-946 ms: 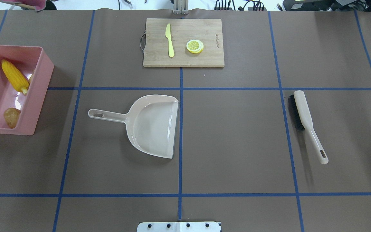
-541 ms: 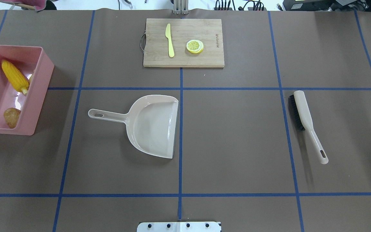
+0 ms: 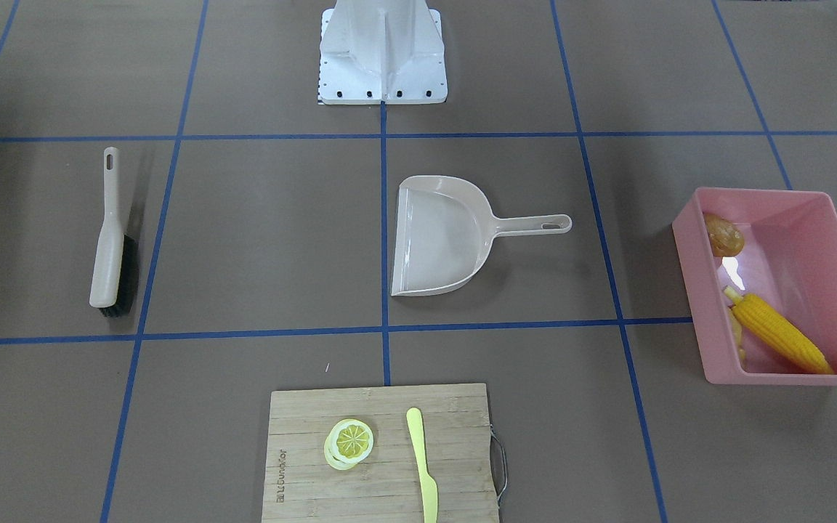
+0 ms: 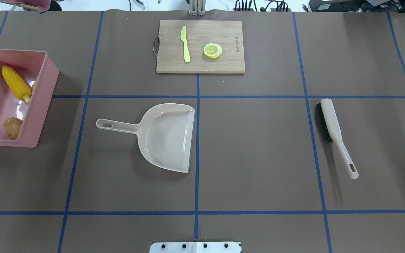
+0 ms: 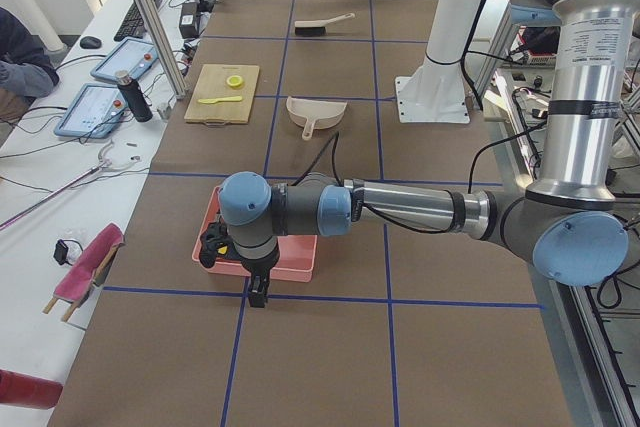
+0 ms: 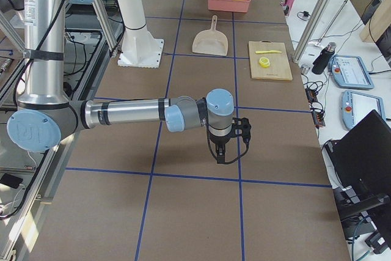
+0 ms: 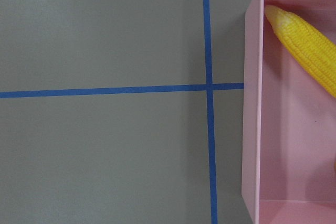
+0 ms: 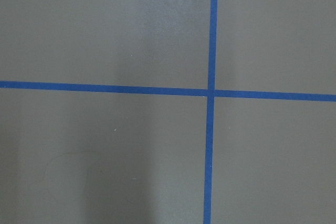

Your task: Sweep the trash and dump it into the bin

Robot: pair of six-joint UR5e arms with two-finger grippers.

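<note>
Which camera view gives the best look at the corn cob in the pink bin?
The exterior front-facing view: the whole corn cob lies unobstructed in the bin. Overhead shows it whole but smaller; the left wrist view crops it; exterior right shows a speck.

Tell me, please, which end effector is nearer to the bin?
Left. The left end effector hangs right beside the bin, close to its wall. The right end effector hangs far off on the other side, with the dustpan lying between it and the bin.
</note>
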